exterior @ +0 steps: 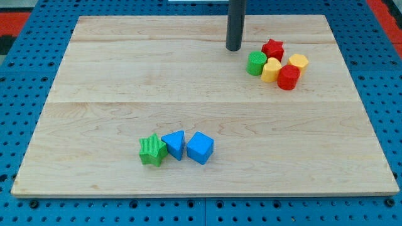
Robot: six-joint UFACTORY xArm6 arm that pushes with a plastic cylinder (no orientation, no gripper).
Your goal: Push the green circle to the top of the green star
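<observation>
My tip (233, 48) rests on the board (94, 75) near its top edge, bare and touching no block, just left of and above the green circle (255, 63). That circle heads a cluster of five toward the top right corner: red star (272, 48), two yellow blocks (271, 70) (298, 63), shapes unclear, and red circle (288, 78). Wide bare wood separates them from three blocks near the bottom edge: green star (152, 150), blue triangle (174, 144), blue cube (200, 147).

My tip (233, 48) stands near the view's top, just left of the circle (255, 63), which heads a cluster. The star (152, 150) lies well apart, toward the bottom left.
</observation>
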